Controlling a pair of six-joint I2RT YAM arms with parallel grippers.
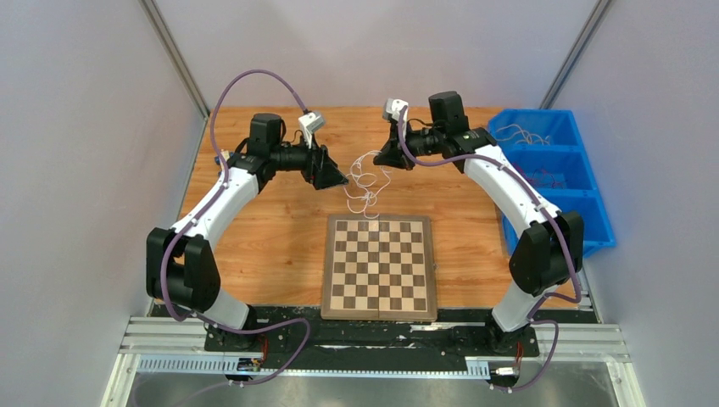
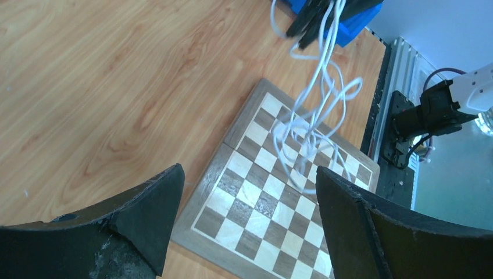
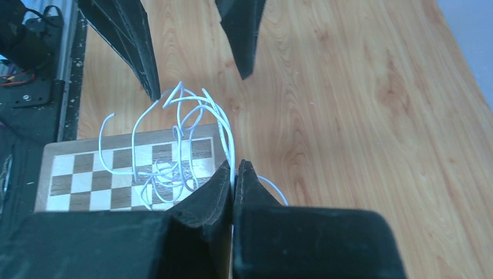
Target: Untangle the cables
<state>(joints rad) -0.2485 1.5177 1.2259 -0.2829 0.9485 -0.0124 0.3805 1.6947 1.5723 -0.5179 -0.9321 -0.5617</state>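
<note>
Saw light wood-grain tabletop (image 1: 254, 229) spread below both sets of jaws. Found blue plastic 3-compartment bin (image 1: 543, 147) well off to outer side of R jaws, w/ thin wires in far & middle sections; colours too small to call. Noted brown-and-cream wooden chessboard (image 1: 379, 265) flat on tabletop, below both jaws & nearer the bases. Saw white-and-black left arm (image 1: 222, 197) & right arm (image 1: 510, 188), each w/ thick purple lead, arched inward so wrists faced each other above tabletop.

Found left gripper (image 1: 343, 181) w/ black fingers spread wide apart, nothing btwn them. Only chessboard & hanging strands showed thru that gap in its own wrist view. Found right gripper (image 1: 379, 158) w/ black jaws pressed together at tips, clamped on thin white cables (image 3: 174, 145).

Saw that loose tangle hanging from R jaws, in the space btwn the two grippers, loops dangling twd far edge of chessboard. Couldn't tell whether lowest loops touched tabletop. From R wrist view, noted top of one loop just beside tip of one L finger (image 3: 148, 75); couldn't tell if touching.
</note>
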